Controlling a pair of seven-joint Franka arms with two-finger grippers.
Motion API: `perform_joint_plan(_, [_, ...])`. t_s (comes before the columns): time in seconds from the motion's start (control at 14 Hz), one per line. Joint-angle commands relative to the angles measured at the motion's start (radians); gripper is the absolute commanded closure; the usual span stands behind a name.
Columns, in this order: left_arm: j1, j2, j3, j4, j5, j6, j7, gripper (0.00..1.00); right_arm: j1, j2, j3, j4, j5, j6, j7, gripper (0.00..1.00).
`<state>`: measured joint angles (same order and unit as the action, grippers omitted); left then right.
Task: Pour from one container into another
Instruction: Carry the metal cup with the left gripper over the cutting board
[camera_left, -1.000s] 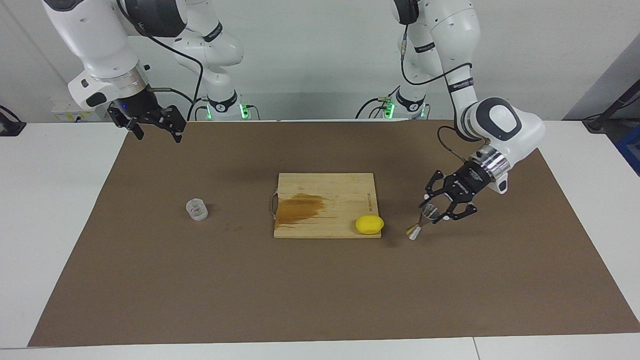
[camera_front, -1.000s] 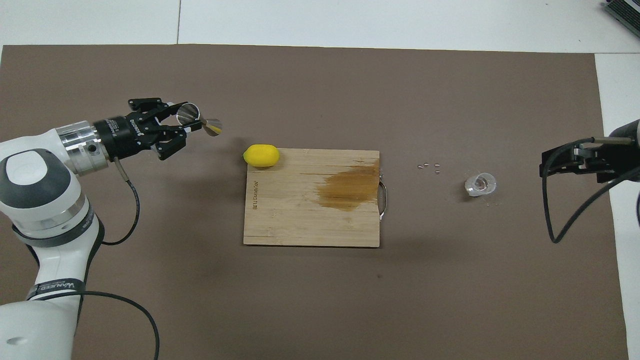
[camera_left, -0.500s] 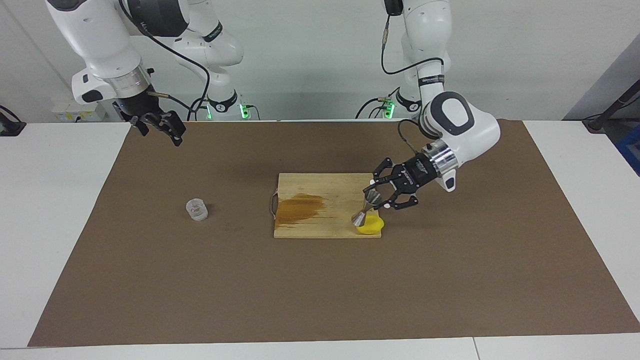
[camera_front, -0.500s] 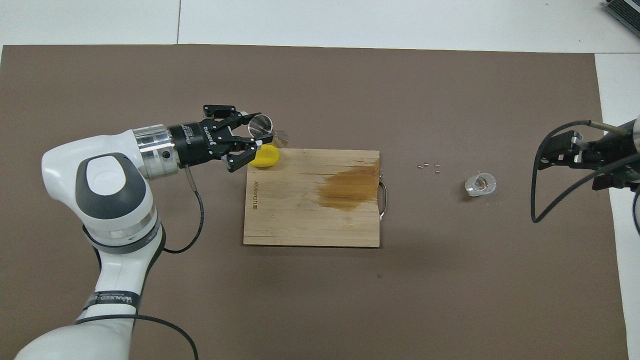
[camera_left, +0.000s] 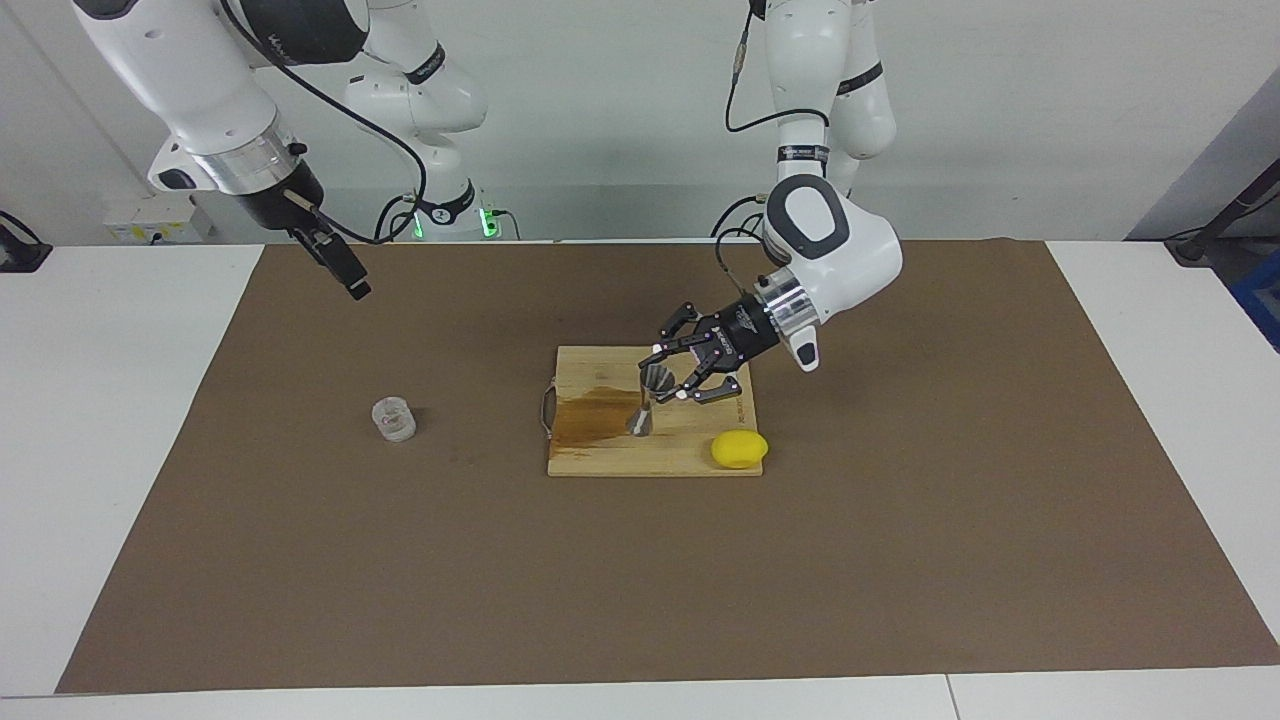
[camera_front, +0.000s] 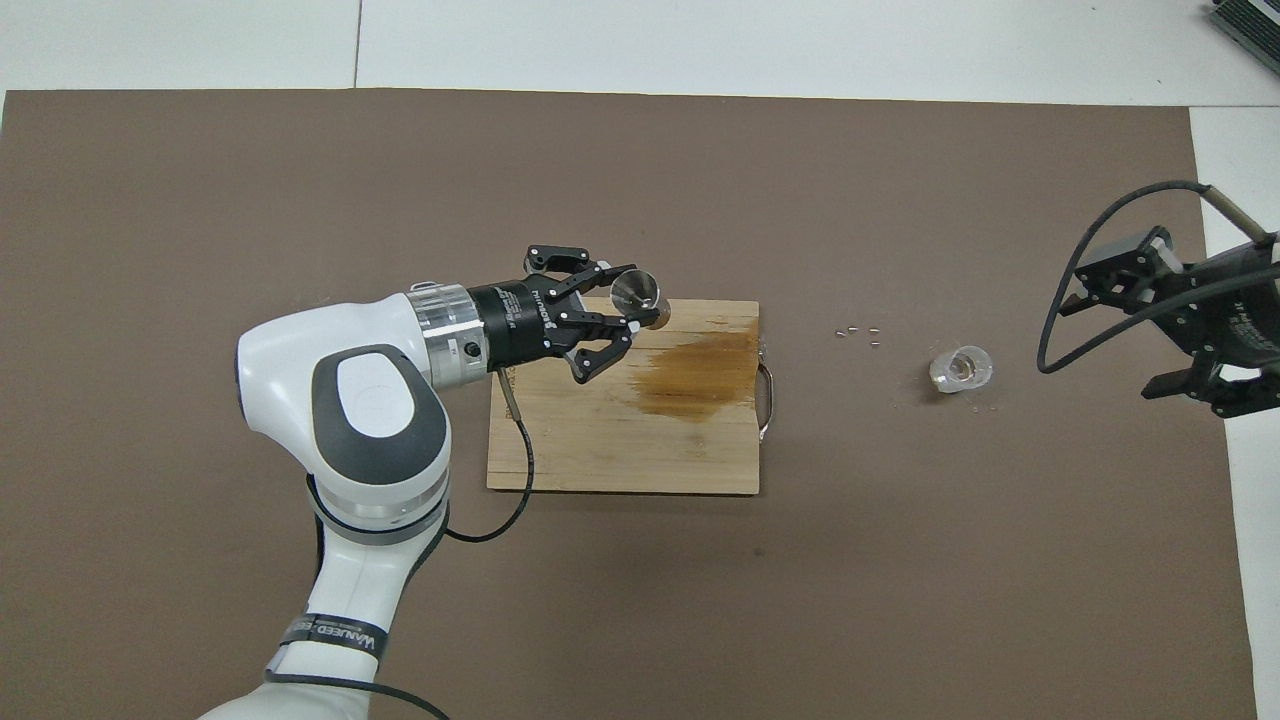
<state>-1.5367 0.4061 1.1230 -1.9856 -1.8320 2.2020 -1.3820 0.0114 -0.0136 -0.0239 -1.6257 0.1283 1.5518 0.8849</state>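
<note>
The small silvery hourglass-shaped metal jigger (camera_left: 646, 396) is clamped, tilted, in the left gripper (camera_left: 667, 383) at frame centre above the stained wooden cutting board (camera_left: 600, 455). The small clear ribbed glass cup (camera_left: 393, 419) stands mid-left; its contents cannot be made out. The right gripper (camera_left: 345, 272), upper left, is seen edge-on, so its opening cannot be told.

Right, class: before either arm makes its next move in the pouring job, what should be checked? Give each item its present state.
1. Silvery hourglass metal jigger held in left end effector: ok.
2. Jigger set down upright: not ok; tilted, over the stained wooden cutting board.
3. Small ribbed clear glass cup upright on the brown mat: ok.
4. Right end effector holding the cup: not ok; up in the air, apart from it.
5. Yellow lemon clear of the jigger: ok.
6. Cup's contents: cannot tell.
</note>
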Motion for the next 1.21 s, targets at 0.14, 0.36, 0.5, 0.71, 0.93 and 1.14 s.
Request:
perform_joint_plan(0.14, [-0.085,-0.004,-0.005,-0.001,-0.021,0.107,-0.014,1.0,-0.096,0.037,0.006,-0.081,0.099,0.034,0.155,0.07])
perform_joint_plan(0.36, [-0.14,0.005,-0.005,-0.016,-0.021,0.136,-0.014,1.0,-0.154,0.052,0.006,-0.161,0.192,0.102,0.218,0.01])
perform_joint_plan(0.5, [-0.148,-0.001,-0.003,-0.019,-0.015,0.137,-0.014,1.0,-0.192,0.11,0.006,-0.167,0.238,0.103,0.206,0.0])
perform_joint_plan(0.71, [-0.175,0.005,-0.003,-0.035,-0.018,0.214,-0.015,1.0,-0.229,0.177,0.006,-0.189,0.258,0.126,0.111,0.0])
perform_joint_plan(0.93, [-0.203,0.031,-0.012,-0.044,-0.032,0.266,-0.017,1.0,-0.251,0.234,0.006,-0.201,0.284,0.186,0.111,0.0])
perform_joint_plan(1.14, [-0.201,0.065,-0.014,-0.044,-0.041,0.265,-0.017,1.0,-0.243,0.28,0.006,-0.217,0.307,0.249,0.105,0.0])
